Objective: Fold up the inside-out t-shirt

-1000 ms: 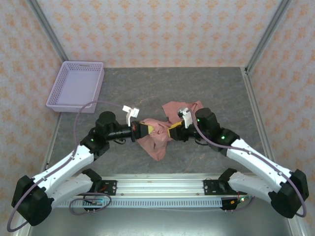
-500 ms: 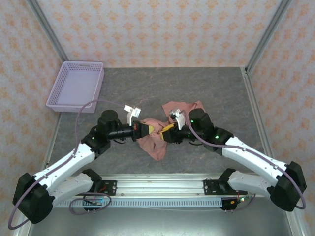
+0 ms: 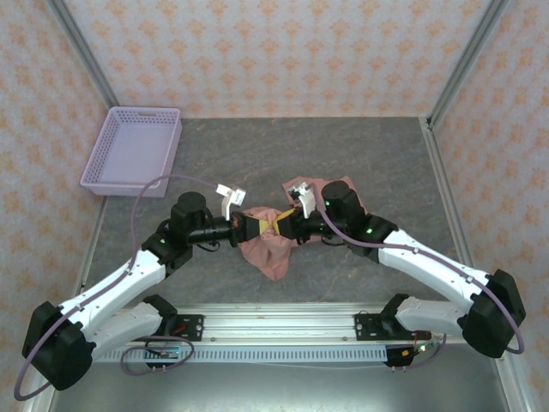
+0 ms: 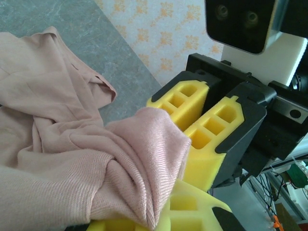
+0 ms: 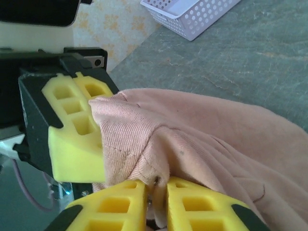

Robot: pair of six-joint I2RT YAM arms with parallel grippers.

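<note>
Nose to nose at mid-table: the left gripper [image 3: 254, 226] and right gripper [image 3: 279, 226] each pinch the same raised ridge of the inside-out t-shirt [image 3: 266, 251], jaws pressed together on the cloth, fingertips nearly meeting. The salmon-pink bundle lies crumpled on the grey table [image 3: 360, 150] beneath them, trailing toward the near edge and back under the right arm — so spreading it likely means pulling sideways, apart. Sleeves, collar and print are lost in the folds.

From high behind its near edge, one camera covers the whole grey worktop [image 3: 343, 146]; the wrist cameras [image 4: 240, 21] face each other, close on the same salmon-pink cloth t-shirt [image 4: 57, 144].
</note>
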